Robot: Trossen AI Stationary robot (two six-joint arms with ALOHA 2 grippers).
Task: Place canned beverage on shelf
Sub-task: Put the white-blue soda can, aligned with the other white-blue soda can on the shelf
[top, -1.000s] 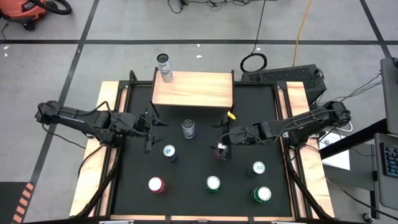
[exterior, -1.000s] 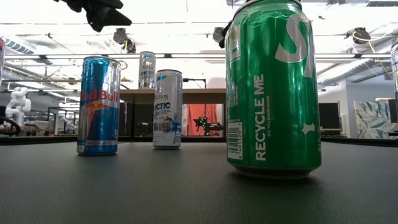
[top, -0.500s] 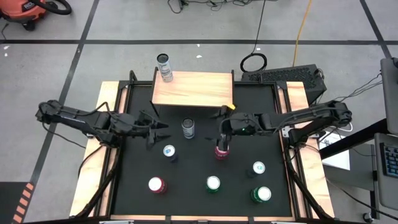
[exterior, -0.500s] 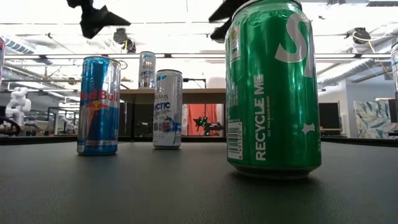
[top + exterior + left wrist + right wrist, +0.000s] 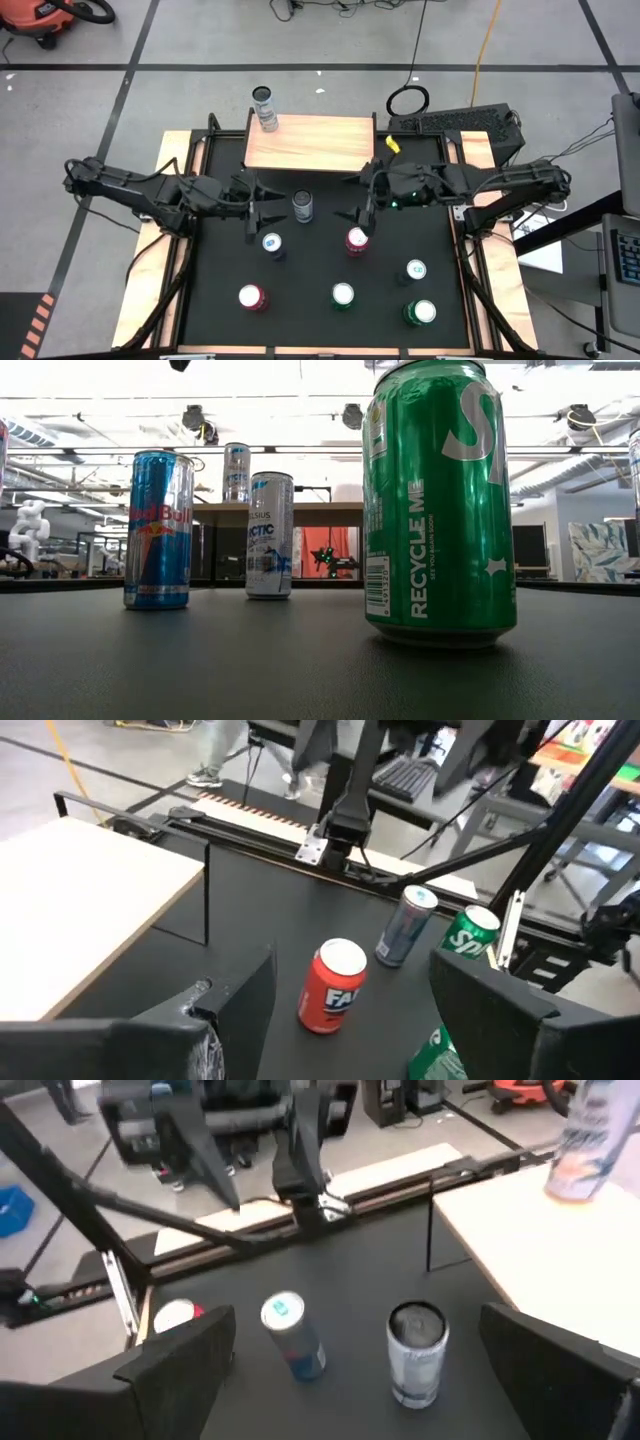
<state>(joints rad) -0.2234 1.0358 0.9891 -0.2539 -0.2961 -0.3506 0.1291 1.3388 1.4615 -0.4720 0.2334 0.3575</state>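
The left gripper [image 5: 262, 198] hangs with fingers apart, empty, just beside the silver can [image 5: 302, 206] standing near the shelf [image 5: 310, 143]. The right gripper [image 5: 357, 200] is spread wide, empty, above the red can [image 5: 356, 240]. One can [image 5: 265, 106] already stands at the shelf's corner. Cans look stiff, smooth, probably slippery; grip mid-wall, upright.

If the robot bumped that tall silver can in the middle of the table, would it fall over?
Probably, yes. The silver can is slim and tall on a narrow base, so a push near its top would likely tip it. Being round, it would then probably roll across the flat black table. Its smooth metal side looks slippery.
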